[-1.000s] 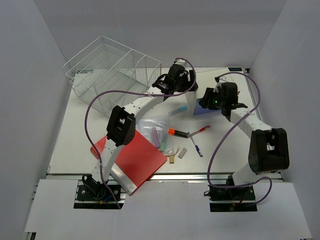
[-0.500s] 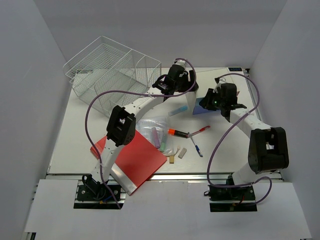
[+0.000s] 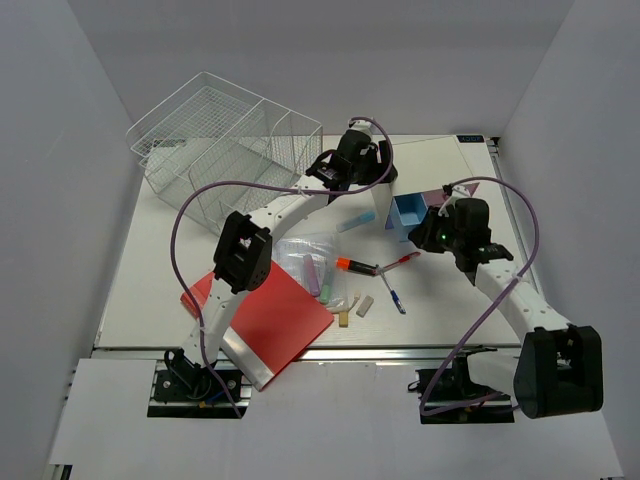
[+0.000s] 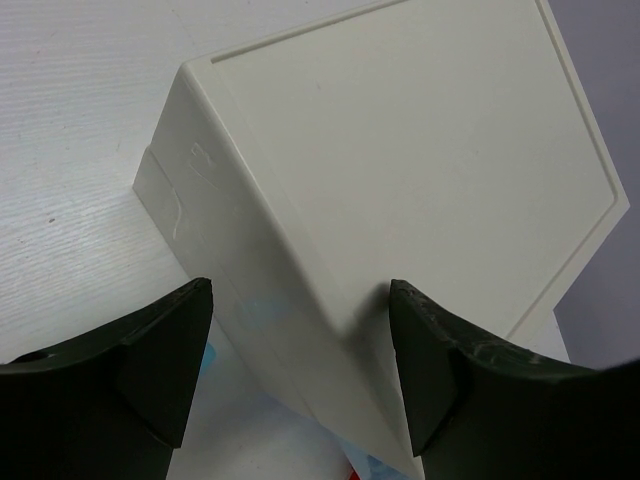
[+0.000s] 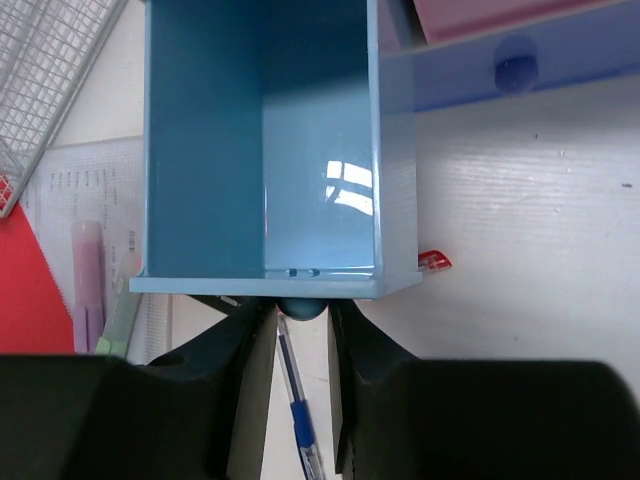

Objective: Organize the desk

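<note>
The white desk (image 3: 150,280) holds scattered stationery. My left gripper (image 3: 372,172) is open, its jaws straddling a corner of the white drawer box (image 4: 400,170) at the back; the left fingertip stands clear of the box wall. My right gripper (image 5: 303,330) is shut on the round knob of the blue drawer (image 5: 260,140), which is slid out and looks empty. That drawer also shows in the top view (image 3: 410,212), in front of the box. A second drawer front with a blue knob (image 5: 515,68) sits closed beside it.
A wire basket (image 3: 215,150) stands at the back left. A red folder (image 3: 265,315) lies near the front. A clear bag of highlighters (image 3: 305,262), an orange marker (image 3: 355,265), a red pen (image 3: 400,262), a blue pen (image 5: 300,400) and small erasers (image 3: 365,305) lie mid-desk.
My right gripper has moved toward the front and right, drawing the blue drawer out of the box. The left gripper has stayed at the box.
</note>
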`<state>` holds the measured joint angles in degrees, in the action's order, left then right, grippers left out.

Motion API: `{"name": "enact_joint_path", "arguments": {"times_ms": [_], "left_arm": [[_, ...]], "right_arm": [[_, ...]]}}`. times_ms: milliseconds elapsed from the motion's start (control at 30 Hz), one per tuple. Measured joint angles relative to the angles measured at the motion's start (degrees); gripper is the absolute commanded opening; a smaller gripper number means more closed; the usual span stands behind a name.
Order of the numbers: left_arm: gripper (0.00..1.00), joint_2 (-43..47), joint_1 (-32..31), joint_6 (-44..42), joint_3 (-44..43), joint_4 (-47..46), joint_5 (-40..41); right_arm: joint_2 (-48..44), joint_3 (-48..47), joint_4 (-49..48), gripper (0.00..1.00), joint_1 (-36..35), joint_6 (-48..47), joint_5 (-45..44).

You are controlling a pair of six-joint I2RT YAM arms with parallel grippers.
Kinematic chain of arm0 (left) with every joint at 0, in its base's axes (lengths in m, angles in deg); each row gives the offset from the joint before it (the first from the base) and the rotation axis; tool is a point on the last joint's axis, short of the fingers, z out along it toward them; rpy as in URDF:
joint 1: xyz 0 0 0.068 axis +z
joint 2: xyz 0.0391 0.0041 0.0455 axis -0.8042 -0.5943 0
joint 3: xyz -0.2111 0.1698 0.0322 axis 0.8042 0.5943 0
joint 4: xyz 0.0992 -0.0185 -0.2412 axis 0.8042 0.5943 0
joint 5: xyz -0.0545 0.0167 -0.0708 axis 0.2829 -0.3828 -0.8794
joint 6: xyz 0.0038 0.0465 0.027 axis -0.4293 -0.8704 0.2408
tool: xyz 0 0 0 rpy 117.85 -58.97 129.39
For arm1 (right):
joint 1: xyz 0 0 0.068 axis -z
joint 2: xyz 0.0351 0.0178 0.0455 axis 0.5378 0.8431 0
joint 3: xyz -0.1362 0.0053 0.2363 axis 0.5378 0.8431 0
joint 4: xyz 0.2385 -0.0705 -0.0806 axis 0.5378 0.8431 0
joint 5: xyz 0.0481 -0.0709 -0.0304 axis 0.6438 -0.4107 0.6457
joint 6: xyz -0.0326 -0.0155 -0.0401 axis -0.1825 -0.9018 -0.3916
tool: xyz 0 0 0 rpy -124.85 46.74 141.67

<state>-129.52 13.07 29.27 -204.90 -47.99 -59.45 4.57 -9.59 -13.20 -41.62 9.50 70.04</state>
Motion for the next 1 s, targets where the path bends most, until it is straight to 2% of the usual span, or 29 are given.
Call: {"name": "enact_joint_path", "arguments": {"times_ms": [33,67,200,233,300,333,533,700,767,833,933,1000], "left_arm": [[0.81,0.0,0.0,0.04,0.07,-0.09,0.02],[0.81,0.02,0.0,0.11,0.28,-0.28,0.04],[0.82,0.35,-0.02,0.37,1.11,-1.07,0.28],[0.86,0.42,-0.07,0.37,1.18,-1.03,0.48],[0.9,0.76,-0.17,0.31,1.49,-0.76,1.14],[0.97,1.05,-0.17,0.2,1.7,-0.33,1.38],[0.98,3.69,-0.22,-1.44,1.75,5.92,2.93],[0.98,11.37,-0.26,-2.75,7.23,12.79,5.68],[0.98,18.23,-0.28,-2.34,14.27,13.94,7.93],[0.98,28.26,-0.26,-0.98,25.62,14.43,10.27],[0.98,45.94,-0.28,2.38,44.5,14.75,14.36],[0.98,55.87,-0.26,5.18,53.55,16.37,16.37]], "right_arm": [[-0.61,0.37,0.22,0.32,0.0,0.13,-0.09],[-1.01,0.55,0.68,0.4,0.0,0.28,-0.24],[-1.09,0.52,2.36,0.64,0.0,0.11,-0.7],[-1.09,0.46,2.97,0.73,0.0,-0.13,-0.76],[-1.22,0.17,4.52,0.82,0.0,-0.92,-0.87],[-1.53,-0.02,5.7,0.89,0.0,-1.4,-0.87],[-7.21,-0.48,13.22,0.89,-1.62,-2.67,-0.94],[-13.09,-0.5,21.14,0.89,-12.09,-0.59,-4.79],[-13.79,-0.5,24.06,0.89,-18.08,1.97,-7.74],[-12.52,-0.57,25.75,0.89,-24.68,4.61,-11.06],[-5.86,-1.62,26.8,0.89,-34.47,8.66,-15.28],[0.39,-3.65,27.74,0.89,-38.91,11.5,-17.59]]}}
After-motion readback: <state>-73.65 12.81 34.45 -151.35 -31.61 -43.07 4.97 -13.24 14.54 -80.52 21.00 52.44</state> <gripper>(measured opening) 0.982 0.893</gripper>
